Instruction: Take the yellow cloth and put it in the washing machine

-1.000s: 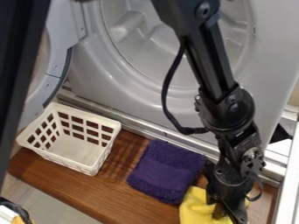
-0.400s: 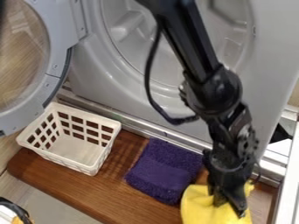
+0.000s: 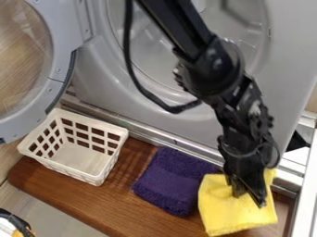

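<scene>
At the lower right, my gripper (image 3: 249,195) hangs in front of the washing machine and is shut on the yellow cloth (image 3: 229,214). The cloth spreads below and to both sides of the fingers, its lower edge near the view's bottom; the arm covers part of its top. Behind the arm, the grey washing machine (image 3: 155,111) shows its round opening (image 3: 145,51) at the top centre. Its door (image 3: 59,74) stands open on the left.
A purple cloth (image 3: 170,183) lies on the wooden board (image 3: 117,203), just left of the yellow one. Farther left is a white slotted basket (image 3: 80,157). A metal rail (image 3: 148,132) runs along the machine's base, with a white frame (image 3: 303,199) at the right edge.
The yellow cloth has come up with my gripper and shows more of itself, including its lower edge. The upper arm has swung left, off the right part of the machine's opening.
</scene>
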Motion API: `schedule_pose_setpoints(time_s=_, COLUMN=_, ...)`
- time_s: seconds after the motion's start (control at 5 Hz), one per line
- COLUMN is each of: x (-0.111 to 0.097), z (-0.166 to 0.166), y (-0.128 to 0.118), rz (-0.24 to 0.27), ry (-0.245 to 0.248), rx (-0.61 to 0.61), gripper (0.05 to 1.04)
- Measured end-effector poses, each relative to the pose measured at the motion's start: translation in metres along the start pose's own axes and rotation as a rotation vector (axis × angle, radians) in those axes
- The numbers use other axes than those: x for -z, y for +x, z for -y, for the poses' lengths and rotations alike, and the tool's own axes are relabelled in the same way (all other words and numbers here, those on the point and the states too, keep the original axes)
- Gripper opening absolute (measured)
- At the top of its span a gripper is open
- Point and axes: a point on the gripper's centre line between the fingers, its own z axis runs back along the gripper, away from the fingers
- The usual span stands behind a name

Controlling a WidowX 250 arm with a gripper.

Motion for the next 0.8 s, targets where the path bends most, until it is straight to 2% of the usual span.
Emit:
schedule_pose_setpoints(time_s=0.2, x=-0.024, z=-0.015, y=0.004, rz=0.038, ry=0.057, rx=-0.016, gripper=0.096)
schedule_pose_setpoints(time_s=0.6, x=-0.068, z=-0.057, y=-0.012, rz=0.106, ry=0.193, rx=-0.115, gripper=0.096)
schedule_pose_setpoints(time_s=0.8, x=-0.094, z=-0.076, y=-0.019, rz=0.189, ry=0.266, rx=-0.168, gripper=0.096)
